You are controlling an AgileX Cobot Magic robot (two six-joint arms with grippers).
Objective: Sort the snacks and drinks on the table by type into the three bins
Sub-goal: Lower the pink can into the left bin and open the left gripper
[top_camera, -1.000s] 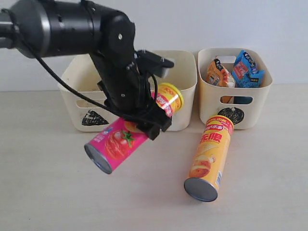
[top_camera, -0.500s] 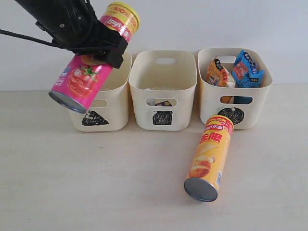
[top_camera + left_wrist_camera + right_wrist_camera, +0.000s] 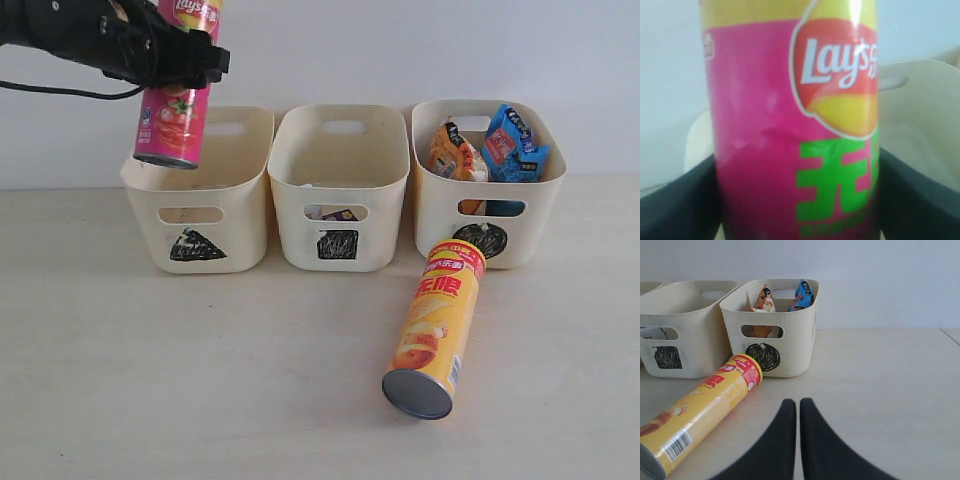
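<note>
The left gripper [image 3: 176,62] is raised high and grasps a pink chip tube [image 3: 170,125] across its upper half. In the left wrist view, dark fingers [image 3: 680,205] press against both sides of the tube. The tube hangs below the gripper almost upright, with its yellow top above the grip and its metal base pointing down. Directly beneath the gripper is the left bin [image 3: 232,215], a cream tub with a black triangle scribbled on its front. The tube's base is over the left part of the opening, at about rim height. I cannot tell whether it has dipped inside.

To the gripper's right and lower down is the middle bin [image 3: 340,165]. Something small and dark shows through its handle slot, too small to identify. Further right is the right bin [image 3: 525,205], which holds an orange crinkly bag [image 3: 452,150] and a blue bag [image 3: 515,140], both standing above the rim.

The right gripper [image 3: 798,403] is well above the pale wood-grain tabletop [image 3: 200,390]. Its two black fingers are clenched tip to tip with nothing between them. Near it, ahead and off to one side, a yellow-orange chip tube [image 3: 700,412] lies on its side on the tabletop. The tube's red-capped end is just beside the front of the right bin, and its metal base points away from the bins. This gripper is apart from the tube.
</note>
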